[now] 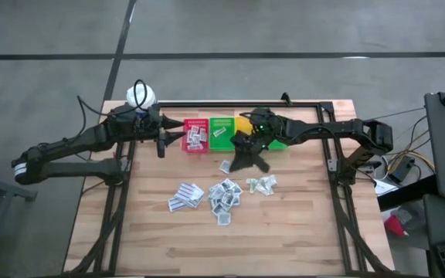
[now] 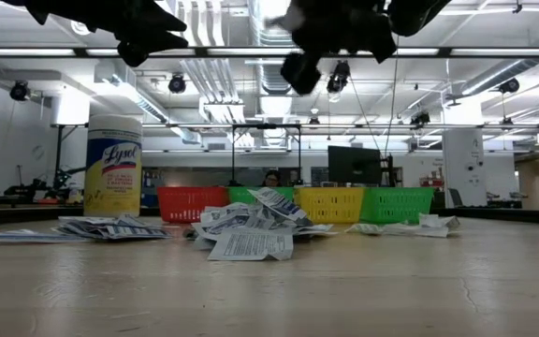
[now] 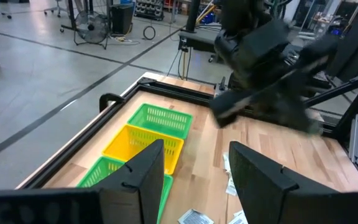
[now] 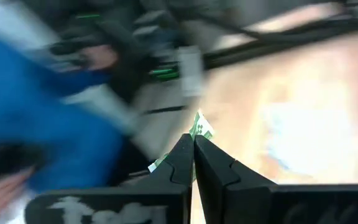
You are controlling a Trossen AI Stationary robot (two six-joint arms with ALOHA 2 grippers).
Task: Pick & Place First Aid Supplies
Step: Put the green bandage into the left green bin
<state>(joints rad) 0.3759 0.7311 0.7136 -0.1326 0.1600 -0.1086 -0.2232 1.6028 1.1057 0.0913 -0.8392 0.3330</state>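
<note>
Small flat white sachets (image 1: 224, 194) with grey, blue and green print lie heaped mid-frame on the wooden desk (image 1: 300, 232). The right gripper (image 4: 194, 144), closed, pinches a green-printed white sachet (image 4: 200, 127) in front of the row of red, green and yellow plastic bins (image 1: 197, 136). The left gripper (image 3: 194, 165) hangs open, empty, at the row's left end.

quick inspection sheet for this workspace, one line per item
surface: wooden table, bare toward the near edge
job's things: loose sachets piled mid-table; some in red bin and green bin
clutter: yellow bottle at the far left corner
grippers: left gripper open beside the red bin; right gripper shut on green-printed packet
cables: cables hang off the table's right side
surroundings: a person in a blue sleeve, blurred
</note>
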